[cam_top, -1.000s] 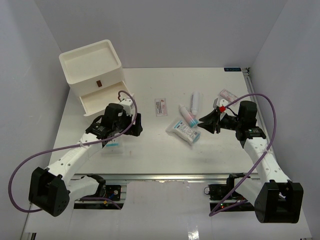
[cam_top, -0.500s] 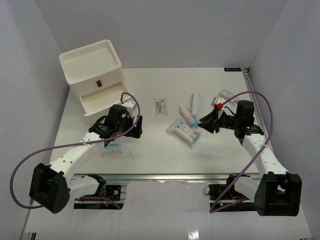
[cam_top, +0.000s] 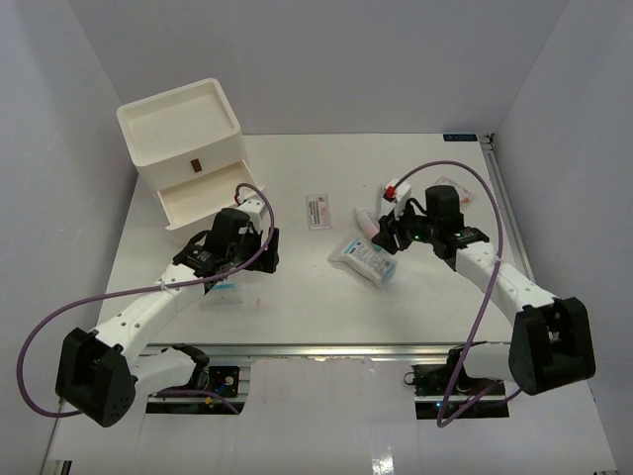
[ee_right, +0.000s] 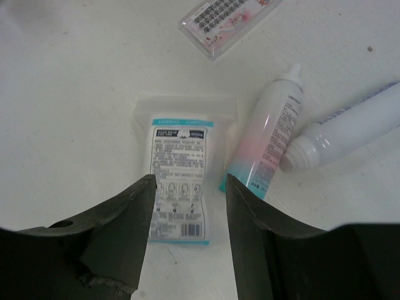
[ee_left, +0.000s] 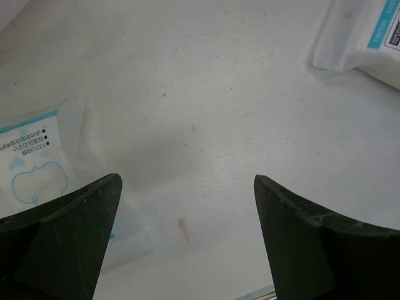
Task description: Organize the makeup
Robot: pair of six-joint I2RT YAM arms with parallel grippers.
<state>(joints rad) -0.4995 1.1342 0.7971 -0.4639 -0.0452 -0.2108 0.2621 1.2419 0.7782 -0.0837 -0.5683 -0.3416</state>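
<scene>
We see a white surface [cam_top: 297, 307] with one small reddish-brown stain [ee_left: 183, 226]. At 11 o'clock the drawer box [cam_top: 183, 139] is cream-white with a small brown tag [cam_top: 197, 165] on the front. Near centre, the sachet pack [ee_right: 180, 187] is white with a teal border and black print. At 8 o'clock the second sachet pack [ee_left: 31, 162] is translucent white with a light-blue line drawing. One tube [ee_right: 269, 147] fades white to pink and has a teal end. The other tube [ee_right: 350, 125] is white with blue lettering. The flat packet [ee_right: 228, 19] at 12 is clear, with pink floral and dark text. The arms [cam_top: 148, 307] are white with black joints, the cables [cam_top: 450, 164] purple, and there's a red tab [cam_top: 393, 185] on the right wrist. The left gripper [ee_left: 186, 181] and right gripper [ee_right: 189, 181] are both black.
</scene>
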